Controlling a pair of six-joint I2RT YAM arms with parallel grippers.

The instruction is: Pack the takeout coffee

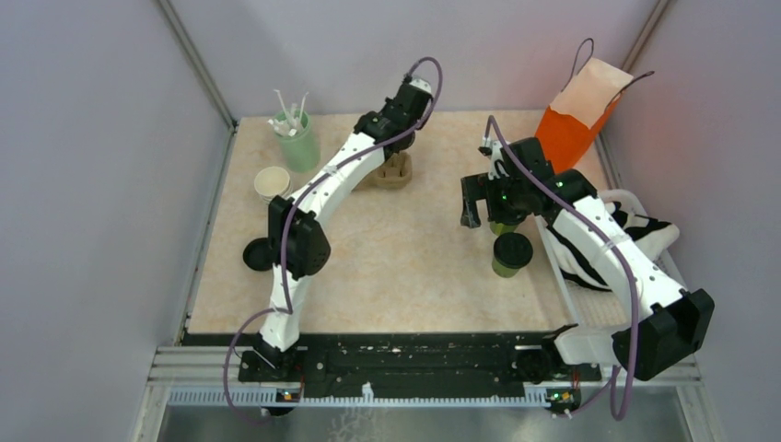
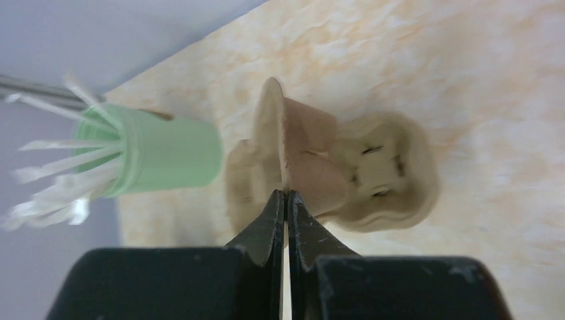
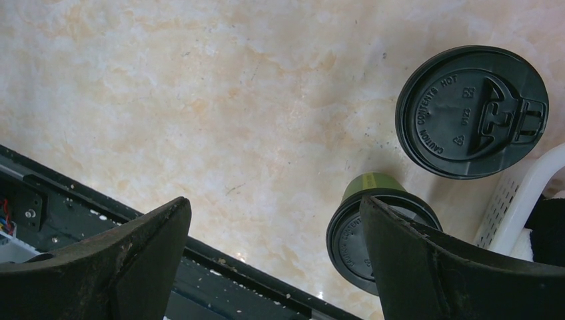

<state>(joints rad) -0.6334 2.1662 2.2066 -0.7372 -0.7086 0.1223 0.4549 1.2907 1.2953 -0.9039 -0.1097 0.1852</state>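
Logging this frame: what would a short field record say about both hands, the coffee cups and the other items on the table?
left hand: shut, tips pinching the rim of a brown paper cup or sleeve above the pulp cup carrier
right hand: open, holding nothing, above the table
lidded coffee cup: upright on the table, clear of both hands
second lidded cup: upright, partly hidden behind a right-hand finger, next to the white basket
orange paper bag: standing at the far right corner
green cup of white sticks: far left
packing: neither cup in carrier or bag
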